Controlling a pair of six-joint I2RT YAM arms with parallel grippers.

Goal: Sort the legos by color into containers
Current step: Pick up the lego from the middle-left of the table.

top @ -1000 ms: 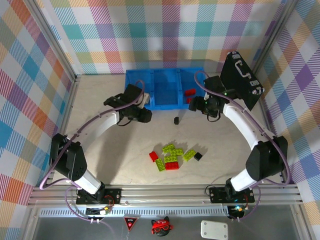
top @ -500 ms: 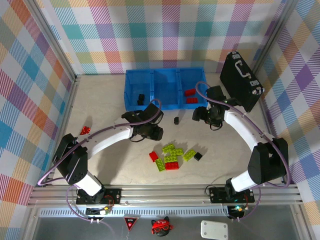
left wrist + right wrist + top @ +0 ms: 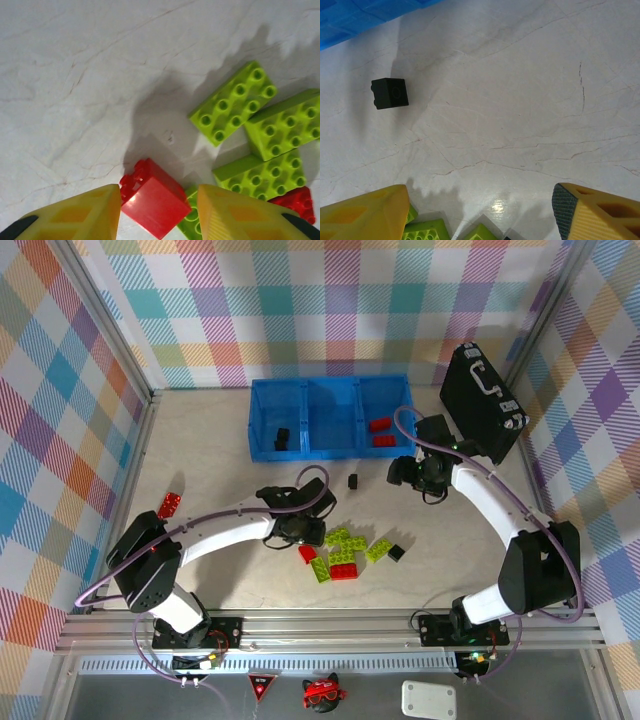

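Left pincer (image 3: 159, 200) — parted, low over the bench (image 3: 200, 440), one yellow finger each side of a red lego (image 3: 155, 205), not clamped on it. Just beside that, lime green legos (image 3: 235, 102) in a loose heap. Right pincer (image 3: 480, 212) — spread wide, empty, above bare bench near a lone black lego (image 3: 390, 93). In the containers (image 3: 330, 452): red legos (image 3: 380, 425) in the right compartment, two black legos (image 3: 282, 437) in the left.

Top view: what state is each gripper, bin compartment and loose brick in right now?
Left gripper: open, straddling red brick.
Right gripper: open, empty.
Left bin: holds two black bricks.
Middle bin: empty.
Right bin: holds two red bricks.
Green pile: loose, unsorted.
Lone black brick: loose, unsorted.
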